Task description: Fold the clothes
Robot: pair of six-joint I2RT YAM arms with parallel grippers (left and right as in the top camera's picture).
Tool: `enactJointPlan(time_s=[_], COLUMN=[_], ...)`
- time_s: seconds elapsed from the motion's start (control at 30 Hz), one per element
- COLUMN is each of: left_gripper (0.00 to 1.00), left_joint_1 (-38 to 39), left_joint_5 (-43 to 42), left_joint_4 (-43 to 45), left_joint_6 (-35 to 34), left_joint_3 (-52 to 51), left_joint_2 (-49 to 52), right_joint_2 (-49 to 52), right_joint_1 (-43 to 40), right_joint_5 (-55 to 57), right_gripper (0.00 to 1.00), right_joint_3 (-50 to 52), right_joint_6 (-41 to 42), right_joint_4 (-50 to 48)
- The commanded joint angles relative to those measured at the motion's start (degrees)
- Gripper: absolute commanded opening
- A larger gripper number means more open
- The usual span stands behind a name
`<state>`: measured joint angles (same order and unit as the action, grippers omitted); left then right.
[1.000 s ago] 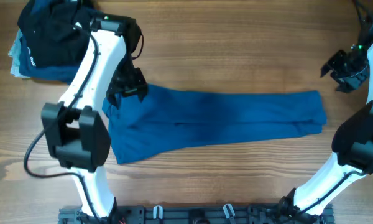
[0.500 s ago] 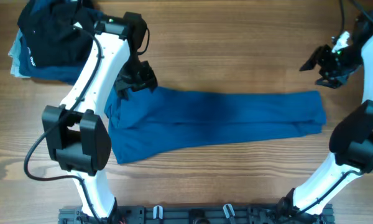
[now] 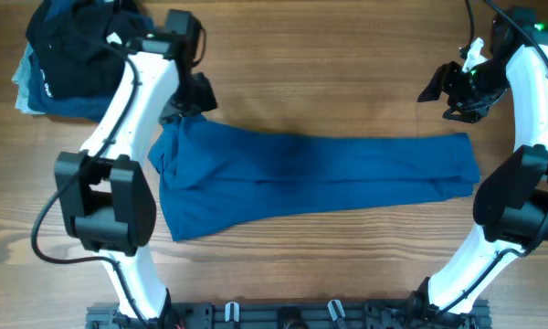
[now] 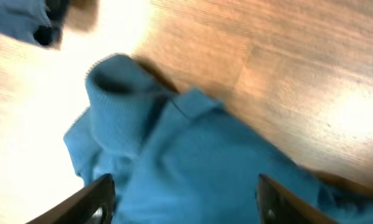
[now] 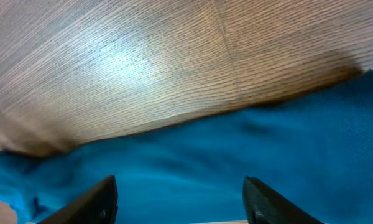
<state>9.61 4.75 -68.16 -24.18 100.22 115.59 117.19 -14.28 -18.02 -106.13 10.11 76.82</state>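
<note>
A mid-blue T-shirt [image 3: 320, 174] lies folded lengthwise in a long band across the wooden table [image 3: 347, 55]. Its wider end with a bunched sleeve is at the left [image 4: 112, 106]. My left gripper [image 3: 190, 96] hovers open and empty above that left end, fingertips [image 4: 96, 199] apart over the blue cloth [image 4: 193, 162]. My right gripper [image 3: 447, 91] is open and empty above the table just beyond the shirt's right end; the shirt [image 5: 236, 155] fills the lower part of the right wrist view.
A pile of black, navy and pale-blue garments [image 3: 68, 59] lies at the far left corner. Bare wood surrounds the shirt. A dark rail [image 3: 283, 315] runs along the near edge at the arm bases.
My left gripper has moved toward the far side. My right gripper has moved left, toward the shirt's right end.
</note>
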Motion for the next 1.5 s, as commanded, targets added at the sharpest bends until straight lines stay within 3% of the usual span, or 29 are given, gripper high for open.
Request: enactJointPlan(time_s=[0.0,0.43,0.5,0.63,0.67,1.03,1.17,1.47], left_gripper=[0.71,0.71,0.57,0.06,0.04,0.04,0.04,0.04], left_joint_1=[-2.4,-2.3,-2.3,-2.3,-2.3,-2.2,-2.2,-1.4], left_joint_5=[-3.7,-6.5,-6.5,-6.5,-6.5,-10.6,-11.8,-12.9], left_joint_4=[0.9,2.7,2.6,1.2,0.3,-7.3,-13.9,-26.3], left_joint_6=[6.4,11.9,12.0,12.0,12.0,9.8,4.2,4.4], left_joint_3=[-0.6,-0.7,-0.7,-0.7,-0.7,-0.6,-0.6,-0.7], left_joint_2=[2.1,8.9,9.4,9.4,9.3,1.0,-0.6,-0.6], right_joint_2=[-1.6,-1.6,-1.6,-1.6,-1.6,-1.6,-1.6,-1.6], right_joint_1=[0.2,0.2,0.2,0.2,0.2,0.2,0.2,0.2], right_joint_5=[-0.9,-0.9,-0.9,-0.9,-0.9,-0.9,-0.9,-0.9], right_gripper=[0.65,0.65,0.65,0.65,0.65,0.65,0.65,0.65], right_joint_3=[-1.2,-1.2,-1.2,-1.2,-1.2,-1.2,-1.2,-1.2], right_joint_6=[-1.4,-1.4,-1.3,-1.4,-1.3,-1.4,-1.3,-1.4], right_joint_4=[-0.3,-0.2,-0.2,-0.2,-0.2,0.2,0.2,0.2])
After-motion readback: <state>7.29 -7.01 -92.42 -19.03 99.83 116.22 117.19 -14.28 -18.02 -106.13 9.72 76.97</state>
